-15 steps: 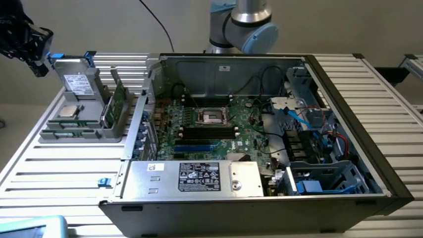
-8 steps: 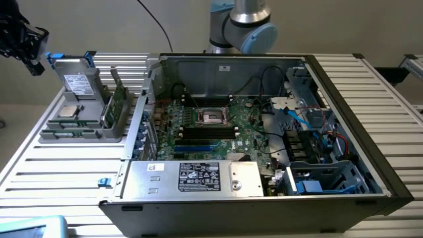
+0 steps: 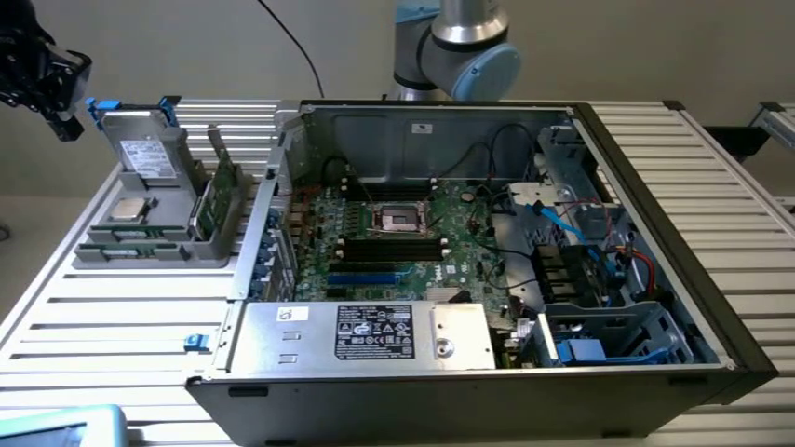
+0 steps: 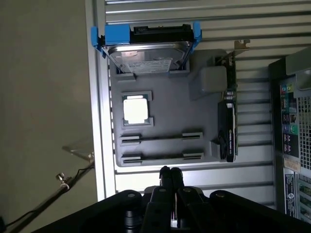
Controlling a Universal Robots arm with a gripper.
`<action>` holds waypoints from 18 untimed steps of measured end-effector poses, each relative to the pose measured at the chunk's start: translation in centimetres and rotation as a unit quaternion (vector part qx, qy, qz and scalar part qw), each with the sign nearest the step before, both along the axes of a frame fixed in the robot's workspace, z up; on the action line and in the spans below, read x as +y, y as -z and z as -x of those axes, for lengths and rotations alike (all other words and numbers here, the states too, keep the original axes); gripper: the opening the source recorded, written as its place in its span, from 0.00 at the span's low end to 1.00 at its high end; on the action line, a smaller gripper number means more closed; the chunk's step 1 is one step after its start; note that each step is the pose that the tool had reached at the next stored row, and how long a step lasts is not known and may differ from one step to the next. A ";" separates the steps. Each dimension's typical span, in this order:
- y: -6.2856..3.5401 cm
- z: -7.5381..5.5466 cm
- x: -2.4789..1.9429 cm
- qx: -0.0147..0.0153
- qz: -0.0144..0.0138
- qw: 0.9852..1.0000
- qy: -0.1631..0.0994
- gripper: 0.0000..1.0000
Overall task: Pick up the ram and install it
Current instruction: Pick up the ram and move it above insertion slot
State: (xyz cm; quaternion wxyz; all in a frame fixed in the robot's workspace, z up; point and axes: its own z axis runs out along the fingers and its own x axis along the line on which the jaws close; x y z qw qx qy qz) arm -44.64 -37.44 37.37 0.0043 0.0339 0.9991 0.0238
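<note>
A slim green ram (image 3: 125,233) stands on edge in the holders of a grey parts tray (image 3: 174,256), at the exterior view's left. From the wrist view the ram (image 4: 160,138) is a thin dark line between two grey clips. My black gripper (image 3: 60,116) hangs high above the tray. Its fingers (image 4: 165,175) are pressed together with nothing between them, so my gripper (image 4: 170,171) is shut. The open computer case (image 3: 695,233) holds the green motherboard (image 3: 360,265), with black memory slots (image 3: 391,247) below the processor socket.
The tray (image 4: 165,92) also holds a grey drive in a blue bracket (image 4: 146,48), a square silver processor (image 4: 135,109) and an upright expansion card (image 4: 226,128). Cables and a drive cage (image 3: 609,335) crowd the case's right side. A power supply box (image 3: 360,335) sits at its front.
</note>
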 end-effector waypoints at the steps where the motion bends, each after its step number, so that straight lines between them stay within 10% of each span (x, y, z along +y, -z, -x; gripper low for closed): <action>1: 0.00 0.0 0.00 0.000 0.000 1.000 0.000 0.11; 13: 0.03 0.0 0.12 0.000 0.000 1.000 -0.003 0.11; 18: 0.06 0.0 0.13 0.000 0.000 0.999 -0.043 0.11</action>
